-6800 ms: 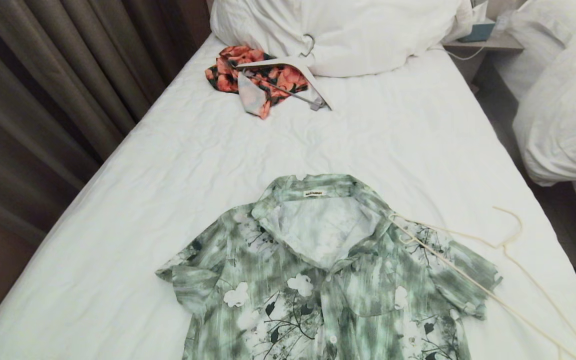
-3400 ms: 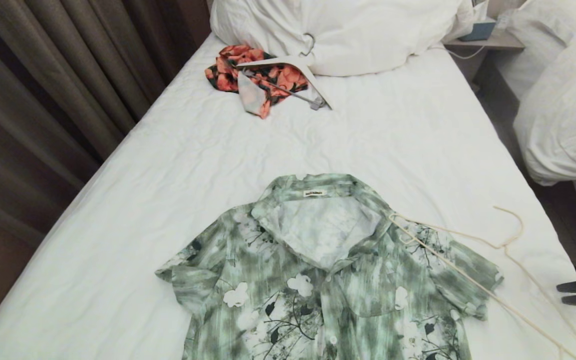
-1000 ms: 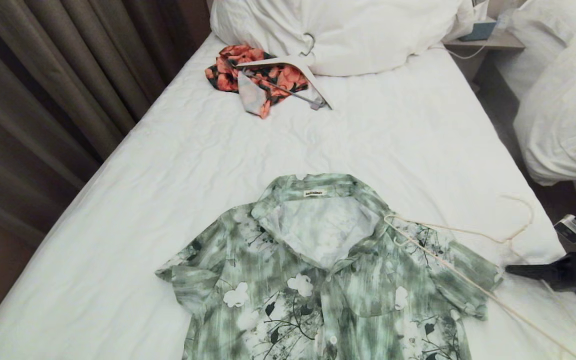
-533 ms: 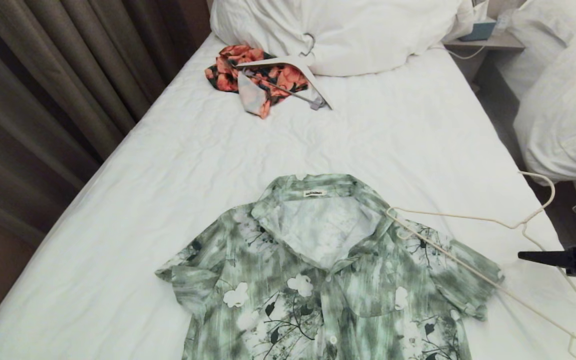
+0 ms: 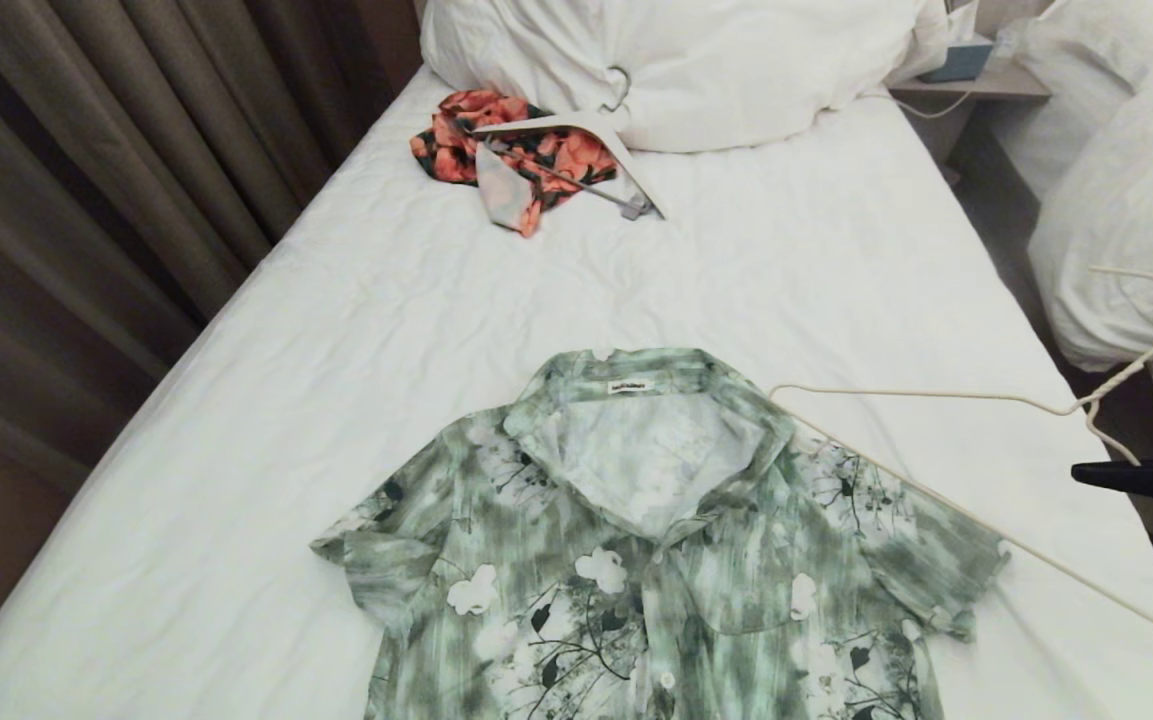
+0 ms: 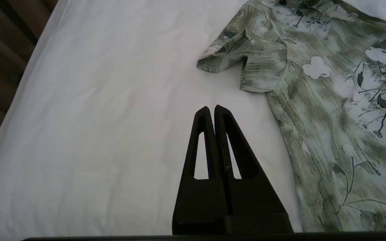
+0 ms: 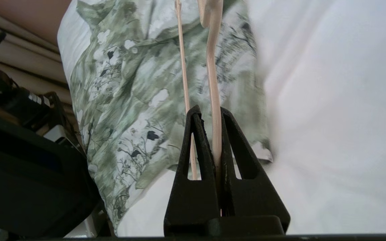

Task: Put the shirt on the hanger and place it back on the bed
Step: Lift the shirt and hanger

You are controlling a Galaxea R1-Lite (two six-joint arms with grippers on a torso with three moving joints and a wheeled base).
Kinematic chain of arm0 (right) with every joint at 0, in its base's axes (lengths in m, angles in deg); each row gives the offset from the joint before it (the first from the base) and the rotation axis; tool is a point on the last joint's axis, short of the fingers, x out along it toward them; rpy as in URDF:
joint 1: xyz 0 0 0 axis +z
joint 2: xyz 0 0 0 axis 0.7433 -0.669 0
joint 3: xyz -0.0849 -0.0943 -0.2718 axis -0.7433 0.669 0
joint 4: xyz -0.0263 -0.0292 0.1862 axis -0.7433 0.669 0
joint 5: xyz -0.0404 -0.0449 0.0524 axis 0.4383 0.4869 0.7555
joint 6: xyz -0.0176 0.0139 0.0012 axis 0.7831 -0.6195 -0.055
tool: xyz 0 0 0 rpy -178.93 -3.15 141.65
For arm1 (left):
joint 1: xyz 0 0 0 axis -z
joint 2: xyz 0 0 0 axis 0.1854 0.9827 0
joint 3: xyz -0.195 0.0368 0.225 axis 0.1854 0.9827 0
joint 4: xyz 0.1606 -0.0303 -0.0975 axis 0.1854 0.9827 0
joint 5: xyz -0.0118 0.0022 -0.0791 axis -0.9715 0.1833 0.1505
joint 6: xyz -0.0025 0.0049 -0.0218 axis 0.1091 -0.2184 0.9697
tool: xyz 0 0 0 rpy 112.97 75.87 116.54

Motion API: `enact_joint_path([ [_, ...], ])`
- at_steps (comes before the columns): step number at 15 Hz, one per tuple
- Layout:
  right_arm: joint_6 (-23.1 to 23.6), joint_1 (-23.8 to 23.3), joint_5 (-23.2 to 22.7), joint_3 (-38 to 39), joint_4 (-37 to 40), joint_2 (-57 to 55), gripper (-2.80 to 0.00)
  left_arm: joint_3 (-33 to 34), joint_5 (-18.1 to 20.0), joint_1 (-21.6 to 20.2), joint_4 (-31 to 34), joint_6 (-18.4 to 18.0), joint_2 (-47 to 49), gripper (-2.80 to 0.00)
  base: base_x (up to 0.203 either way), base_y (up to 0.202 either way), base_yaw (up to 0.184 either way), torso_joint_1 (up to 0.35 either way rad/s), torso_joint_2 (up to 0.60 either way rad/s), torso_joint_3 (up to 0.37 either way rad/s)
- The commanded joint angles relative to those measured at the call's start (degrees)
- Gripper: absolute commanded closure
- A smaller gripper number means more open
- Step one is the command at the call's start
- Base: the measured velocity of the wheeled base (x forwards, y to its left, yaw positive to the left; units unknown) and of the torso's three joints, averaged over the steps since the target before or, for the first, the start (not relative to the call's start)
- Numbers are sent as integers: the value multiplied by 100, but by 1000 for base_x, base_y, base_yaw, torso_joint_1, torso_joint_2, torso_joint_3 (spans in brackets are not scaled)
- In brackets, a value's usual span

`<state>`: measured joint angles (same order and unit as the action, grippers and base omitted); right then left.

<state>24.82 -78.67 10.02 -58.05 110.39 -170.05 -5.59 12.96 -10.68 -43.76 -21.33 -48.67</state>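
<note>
i have the right gripper [image 7: 209, 112] clamped on the hanger [image 5: 936, 400], pinching one cream wire arm between its black fingers [image 7: 193, 147], just below the twisted neck as far as i can see. in the head view that gripper [image 5: 1081, 472] pokes in from the right edge, over the right side of the bed [image 5: 786, 280]. the hanger is tilted up off the sheet: its hook curls high at the right, in front of the neighbouring white bedding [image 5: 1126, 200], while its far tip sits at the right side of the shirt [image 5: 656, 540] collar and its long bottom wire runs across the shirt's right sleeve and down toward the bed's near right corner, ending in a small notch. i cannot tell whether that tip touches the collar. the shirt lies flat and face up at the near end of the bed, collar open toward the pillow [image 5: 676, 60]. my left gripper [image 6: 212, 108] is closed on nothing, fingertips pressed together, hanging over bare sheet beside the shirt's left sleeve. up by the pillow lie an orange-red floral garment [image 5: 506, 160] and a flat white hanger [image 5: 586, 135] resting on it.
</note>
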Motion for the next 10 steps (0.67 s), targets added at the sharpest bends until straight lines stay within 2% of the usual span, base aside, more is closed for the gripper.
enact_joint_path([
  [1,60,66,-51,153,8,462,0,0,0,0,0,-10,7,0,0,0,0,0,0,0],
  [5,301,495,-133,948,-834,1108,0,0,0,0,0,-3,7,0,0,0,0,0,0,0],
  [8,297,680,-562,1486,-1640,1520,0,0,0,0,0,-5,7,0,0,0,0,0,0,0],
  [9,279,681,-843,1586,-1875,1618,0,0,0,0,0,-6,7,0,0,0,0,0,0,0],
  [10,256,646,-920,1581,-1929,1676,0,0,0,0,0,-1,7,0,0,0,0,0,0,0],
])
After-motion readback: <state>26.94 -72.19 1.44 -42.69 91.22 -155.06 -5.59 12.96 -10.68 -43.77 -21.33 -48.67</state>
